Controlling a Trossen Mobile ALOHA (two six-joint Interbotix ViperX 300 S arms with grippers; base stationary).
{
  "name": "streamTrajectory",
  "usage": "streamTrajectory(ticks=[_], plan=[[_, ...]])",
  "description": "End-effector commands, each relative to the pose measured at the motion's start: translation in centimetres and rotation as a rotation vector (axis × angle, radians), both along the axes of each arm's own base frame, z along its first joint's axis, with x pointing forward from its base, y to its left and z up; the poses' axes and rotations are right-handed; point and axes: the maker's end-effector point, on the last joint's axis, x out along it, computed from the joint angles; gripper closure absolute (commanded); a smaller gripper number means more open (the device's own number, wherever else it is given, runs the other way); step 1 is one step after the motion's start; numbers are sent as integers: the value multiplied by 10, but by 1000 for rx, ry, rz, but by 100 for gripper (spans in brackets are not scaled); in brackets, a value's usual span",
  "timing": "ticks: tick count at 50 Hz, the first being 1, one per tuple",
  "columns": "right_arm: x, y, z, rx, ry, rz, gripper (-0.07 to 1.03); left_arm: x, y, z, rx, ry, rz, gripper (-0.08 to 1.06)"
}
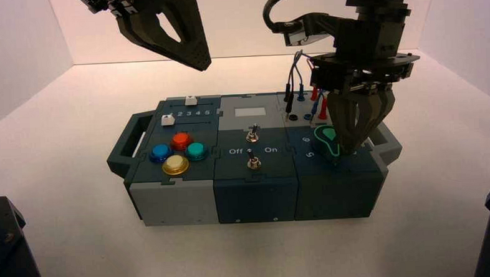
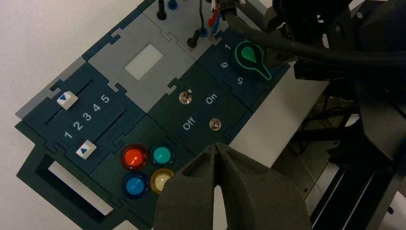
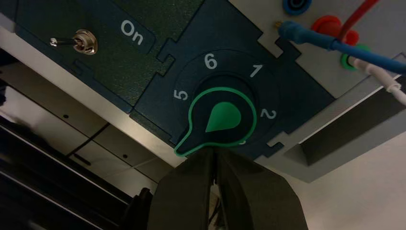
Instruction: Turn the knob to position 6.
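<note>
The green teardrop knob [image 3: 220, 120] sits on the right section of the box [image 1: 254, 197]. Its pointed tip aims past the 5 [image 3: 180, 95], away from position 6 [image 3: 210, 61]. White digits 1 and 2 curve on round the dial. My right gripper [image 3: 213, 154] is shut, with its fingertips against the knob's rim beside the tip and nothing held between them. From above, the right gripper [image 1: 350, 150] stands down on the knob [image 1: 325, 139]. My left gripper [image 1: 203, 64] hangs shut, high above the box's back left. In its own view the left gripper [image 2: 218, 146] hovers over the box.
Two metal toggle switches [image 1: 253, 147] stand between the words Off and On in the middle section. Several round push buttons [image 1: 176, 153] and two white sliders [image 2: 67, 98] are on the left section. Plugged wires [image 1: 303, 89] rise behind the knob. A carry handle [image 1: 127, 150] sticks out on the left.
</note>
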Motion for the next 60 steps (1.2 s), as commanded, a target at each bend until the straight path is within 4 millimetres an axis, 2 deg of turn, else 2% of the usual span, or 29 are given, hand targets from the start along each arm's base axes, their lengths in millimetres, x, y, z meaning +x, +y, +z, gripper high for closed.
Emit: streamTrajectory(ticks=[1, 33, 60], plan=[[-2, 8, 4, 24, -5, 1, 98, 2, -3, 7, -17, -16, -4, 101], [-11, 17, 9, 54, 3, -22, 99, 2, -2, 7, -14, -22, -7, 101], [-7, 23, 10, 74, -29, -29, 98, 2, -1, 11, -27, -32, -7, 101]])
